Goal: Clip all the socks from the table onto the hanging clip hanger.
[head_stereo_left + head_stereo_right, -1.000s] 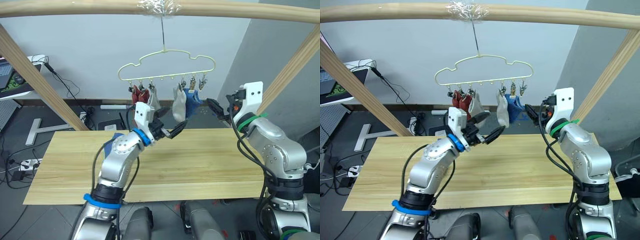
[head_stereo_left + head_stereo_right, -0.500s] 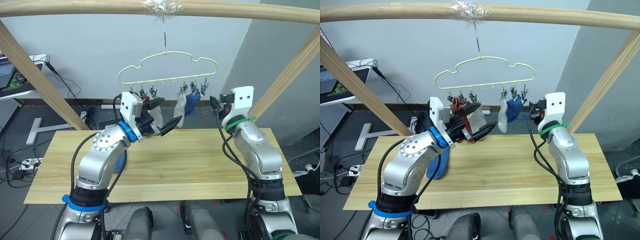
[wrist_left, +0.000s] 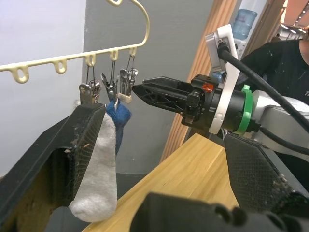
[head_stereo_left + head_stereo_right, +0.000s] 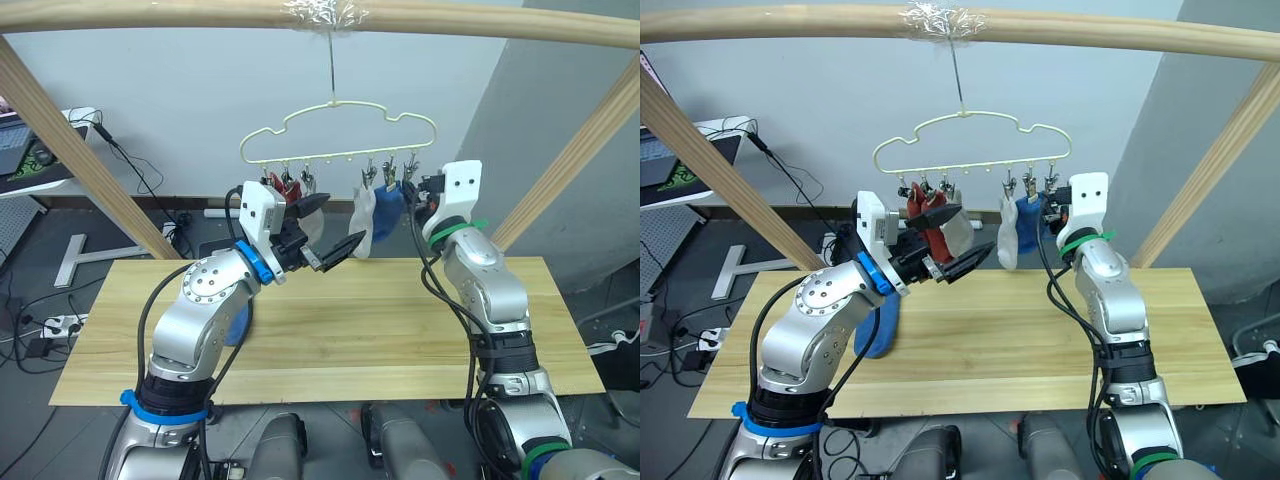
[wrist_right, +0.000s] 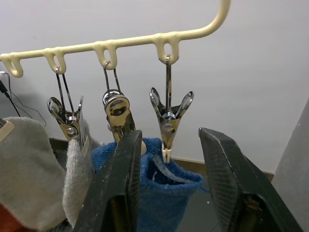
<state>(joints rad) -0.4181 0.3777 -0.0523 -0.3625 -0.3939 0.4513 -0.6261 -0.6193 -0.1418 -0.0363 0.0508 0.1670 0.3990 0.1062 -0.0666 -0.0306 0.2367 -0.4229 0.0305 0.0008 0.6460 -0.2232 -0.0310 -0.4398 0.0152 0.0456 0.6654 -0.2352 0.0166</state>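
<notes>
The hanger [image 4: 337, 133] already carries red socks [image 4: 927, 215] at its left clips, a grey sock [image 4: 957, 235] beside them, another grey sock [image 4: 361, 220] and a blue sock [image 5: 166, 186] toward the right. 1 blue sock [image 4: 878, 325] remains on the desk [image 4: 400, 320], at its left. The left gripper [image 4: 328, 231] is spread and empty near the hanging socks; the right gripper [image 5: 169, 188] is partly open around the end clip [image 5: 167, 121], which looks empty.

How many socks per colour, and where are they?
Blue socks: 2, one on the hanger, one on the table
Grey socks: 2, both on the hanger
Red socks: 2, overlapping on the hanger
Total: 6
</notes>
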